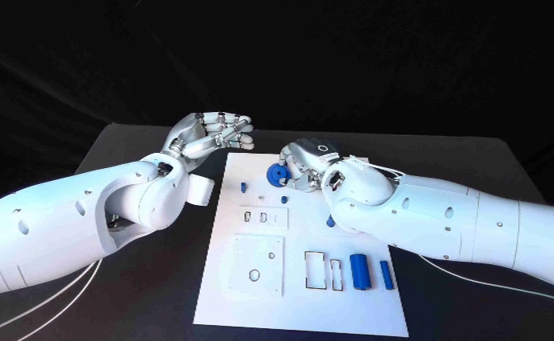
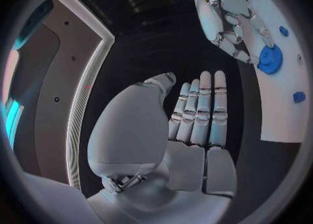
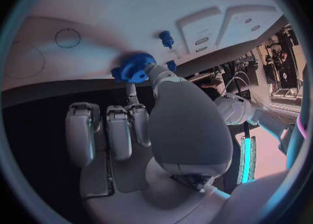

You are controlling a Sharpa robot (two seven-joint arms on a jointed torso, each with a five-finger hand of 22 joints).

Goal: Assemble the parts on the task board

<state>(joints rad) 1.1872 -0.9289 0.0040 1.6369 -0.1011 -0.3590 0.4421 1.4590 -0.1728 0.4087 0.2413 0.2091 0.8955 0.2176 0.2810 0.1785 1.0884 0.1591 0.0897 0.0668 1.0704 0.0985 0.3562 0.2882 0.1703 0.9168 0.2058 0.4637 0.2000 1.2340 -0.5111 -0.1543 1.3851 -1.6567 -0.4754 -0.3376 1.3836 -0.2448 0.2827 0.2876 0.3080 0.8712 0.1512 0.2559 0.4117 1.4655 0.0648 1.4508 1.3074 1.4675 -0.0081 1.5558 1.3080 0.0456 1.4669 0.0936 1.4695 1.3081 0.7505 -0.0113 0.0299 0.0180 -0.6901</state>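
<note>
Nearest you, on the near part of the white task board (image 1: 300,309), two blue cylinders (image 1: 360,271) lie side by side just right of two empty rectangular slots (image 1: 315,270). Treat these as parts waiting their turn.

Direct your attention to the far end of the board, where the right hand (image 1: 310,162) is on the blue gear (image 1: 277,174). In the right wrist view a thumb and one fingertip touch the gear's (image 3: 133,67) toothed rim, while the other fingers are curled in below it. Judge this as a light pinch. You can tell from these views that the gear is not seated on the board.

Bring the gear flat to the board and press straight down. If it binds, turn it slightly instead of forcing it. Watch the small blue peg (image 3: 166,38) standing near the gear, and avoid knocking it with the curled fingers.

Note the left hand (image 1: 214,136): it holds nothing, hangs above the table off the board's far left corner, fingers together and bent. Keep it there, clear of the work.
</note>
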